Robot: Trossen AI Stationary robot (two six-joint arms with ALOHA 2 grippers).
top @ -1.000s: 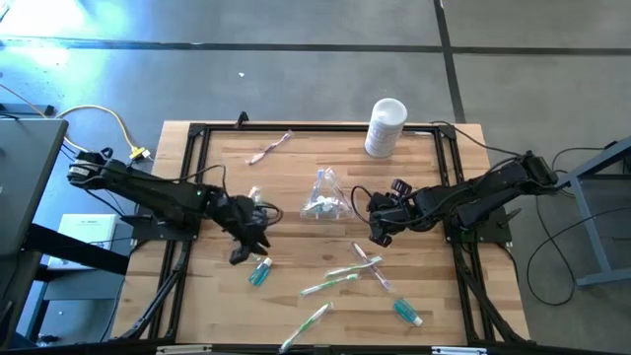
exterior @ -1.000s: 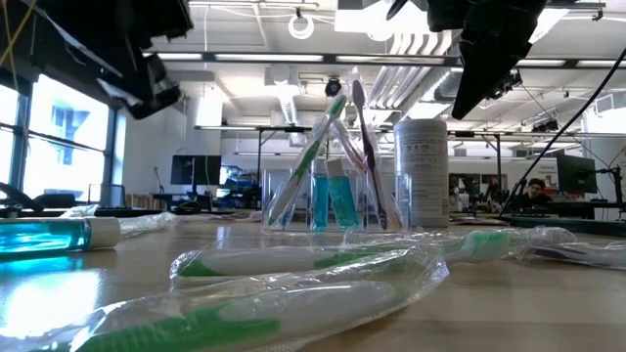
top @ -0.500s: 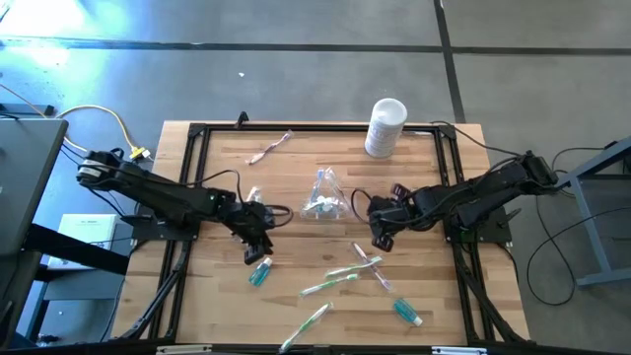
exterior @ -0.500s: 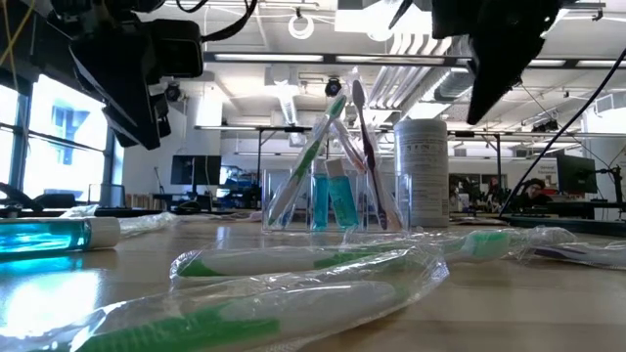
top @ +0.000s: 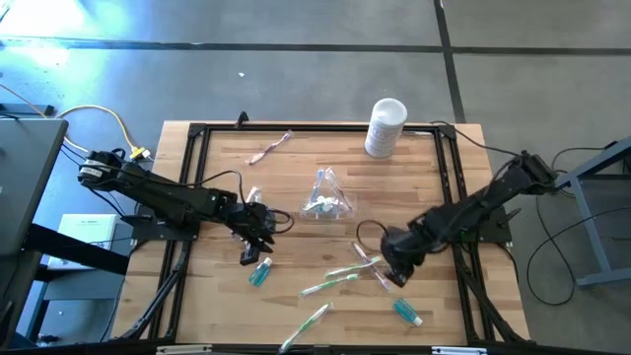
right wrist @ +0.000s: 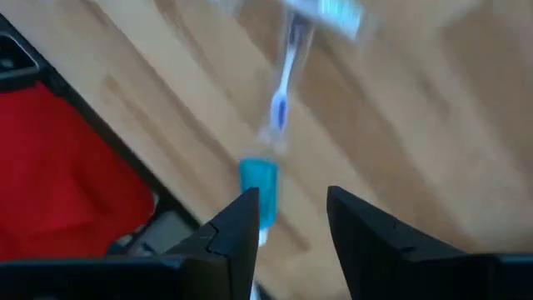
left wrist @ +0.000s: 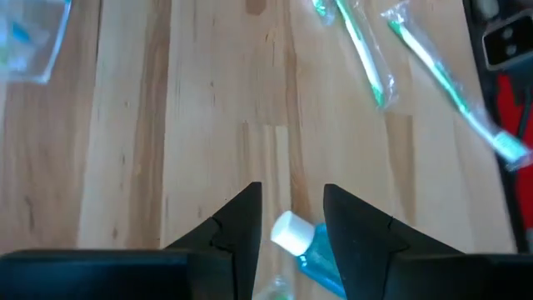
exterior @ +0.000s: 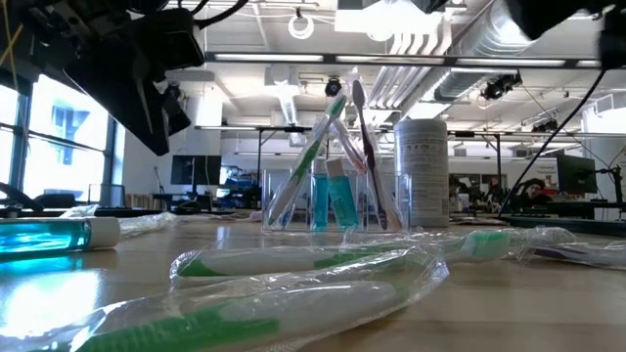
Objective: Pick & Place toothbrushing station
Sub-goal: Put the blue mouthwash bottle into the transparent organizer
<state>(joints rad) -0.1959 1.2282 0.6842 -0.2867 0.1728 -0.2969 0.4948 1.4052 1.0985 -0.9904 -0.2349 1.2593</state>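
Left gripper (left wrist: pixel 289 218): I'm seeing it hovering spread over a small teal tube with white cap (left wrist: pixel 310 247).
Right gripper (right wrist: pixel 290 218): spread, hanging empty above wooden bench (top: pixel 296 177).

Open-plan robotics lab: exposed ceiling ducts (exterior: pixel 411 73), monitors (exterior: pixel 196 168), concrete floor (top: pixel 296 84).

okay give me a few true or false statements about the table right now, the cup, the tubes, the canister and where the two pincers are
1. The clear cup stands upright holding toothbrushes. True.
2. The white canister lies tipped over. False: it stands upright at the table's far edge.
3. The left pincer hangs open over a teal tube. True.
4. The right pincer grips a toothbrush. False: it is open and empty.
5. Every toothbrush is in the cup. False: several wrapped ones lie loose on the table.
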